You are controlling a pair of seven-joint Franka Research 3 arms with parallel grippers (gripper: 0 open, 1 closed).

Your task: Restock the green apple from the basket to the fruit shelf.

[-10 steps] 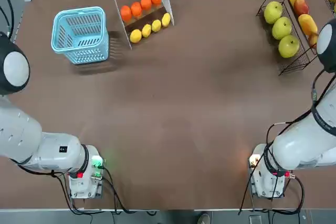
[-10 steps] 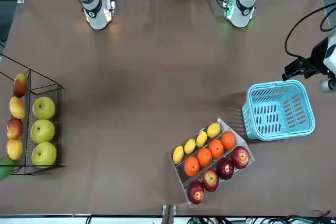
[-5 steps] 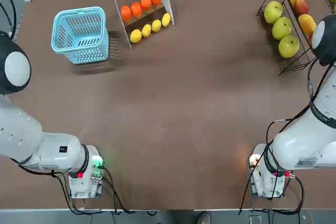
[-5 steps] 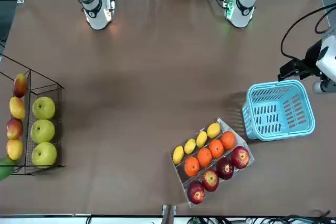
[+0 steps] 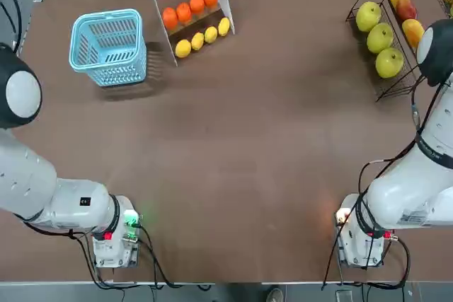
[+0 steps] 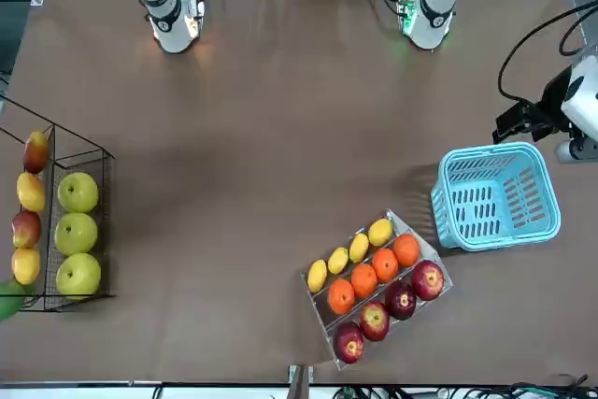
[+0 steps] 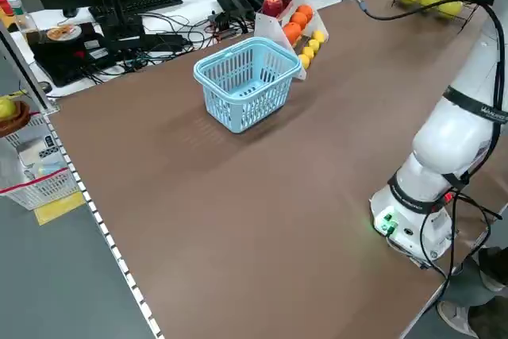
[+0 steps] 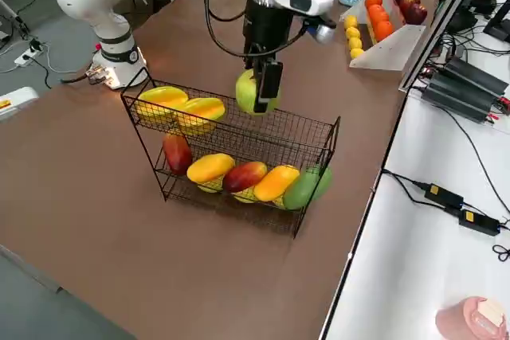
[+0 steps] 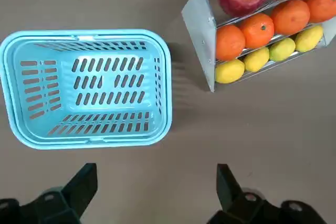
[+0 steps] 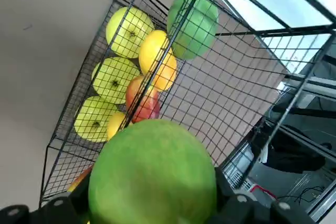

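The carrying part of the job looks mostly done, with the placing left to finish. The right arm's claw (image 8: 261,95) is at the fruit shelf (image 8: 275,134), by its upper tier, pinching the green apple (image 8: 245,91) between its two fingers; in the right wrist view the fruit fills the space between them. The apple is out of the basket (image 9: 86,142), which stands upright on the desk (image 5: 233,146) with no fruit showing inside, well apart from the shelf. The left arm's claw (image 9: 156,179) is raised near the basket, its fingers spread with nothing between them, and seems to have no part in this step. Two yellow-green fruits (image 8: 201,109) lie on the upper tier, close to the held apple, and there is bare wire on that tier beyond them, which is probably the intended spot. Whether the apple already touches the wire I cannot tell. What remains, I judge, is to settle it on the tier, let go and back the claw out. Released too high or too near the rim, it could roll against its neighbours or drop over the edge, so a low, gentle release would suit it.
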